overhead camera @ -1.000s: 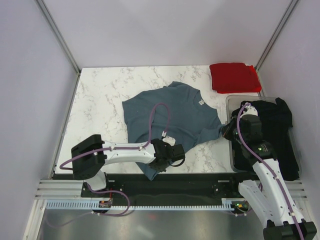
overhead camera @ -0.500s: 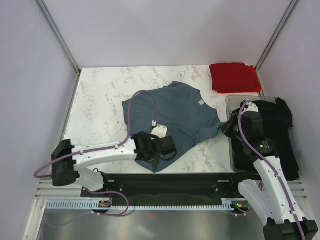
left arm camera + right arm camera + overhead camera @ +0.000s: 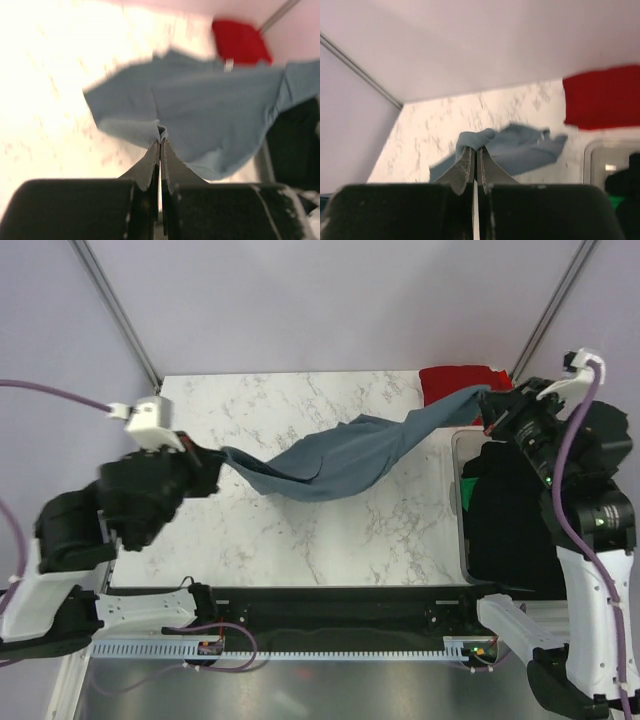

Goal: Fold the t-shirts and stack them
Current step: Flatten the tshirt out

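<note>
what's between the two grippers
The blue-grey shirt, stretched from the left gripper to the right gripper, both shut on it, sagging in the middle. The top view shows it best.

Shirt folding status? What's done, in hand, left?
Done: the red t-shirt looks folded at the far right corner of the table. In hand: the blue-grey t-shirt hangs stretched between the left pincer and right pincer, both shut on it, unfolded. Left: fold and stack it, then the black t-shirts heaped in the bin.
</note>
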Controlling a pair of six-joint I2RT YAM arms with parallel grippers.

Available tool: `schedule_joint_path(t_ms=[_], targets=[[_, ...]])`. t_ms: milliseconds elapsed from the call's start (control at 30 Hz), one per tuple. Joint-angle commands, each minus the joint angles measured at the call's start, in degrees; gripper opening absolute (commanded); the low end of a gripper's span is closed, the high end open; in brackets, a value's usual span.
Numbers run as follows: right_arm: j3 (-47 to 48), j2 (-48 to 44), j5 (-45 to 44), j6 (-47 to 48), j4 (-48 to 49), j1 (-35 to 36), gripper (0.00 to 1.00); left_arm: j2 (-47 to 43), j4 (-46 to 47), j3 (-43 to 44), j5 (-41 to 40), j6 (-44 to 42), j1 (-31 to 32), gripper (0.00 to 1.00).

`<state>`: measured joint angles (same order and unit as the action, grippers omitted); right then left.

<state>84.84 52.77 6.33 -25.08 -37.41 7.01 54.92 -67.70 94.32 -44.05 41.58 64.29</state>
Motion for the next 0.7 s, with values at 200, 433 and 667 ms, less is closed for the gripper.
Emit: schedule_joint_path(t_ms=[200, 433, 667], targets=[[18.9, -3.3, -1.6, 9.6, 10.7, 0.1, 0.00, -4.5, 21.1, 16.6, -12.5, -32.3, -0.2, 0.02], [19.2, -10.5, -1.8, 14.2, 21.6, 0.3, 0.00, -4.4, 24.1, 26.4, -9.9, -41.4, -0.2, 0.02], [24.2, -12.4, 5.8, 15.1, 24.3, 0.4, 0.00, -7.7, 30.7, 27.8, 5.3, -46.5, -0.2, 0.02]])
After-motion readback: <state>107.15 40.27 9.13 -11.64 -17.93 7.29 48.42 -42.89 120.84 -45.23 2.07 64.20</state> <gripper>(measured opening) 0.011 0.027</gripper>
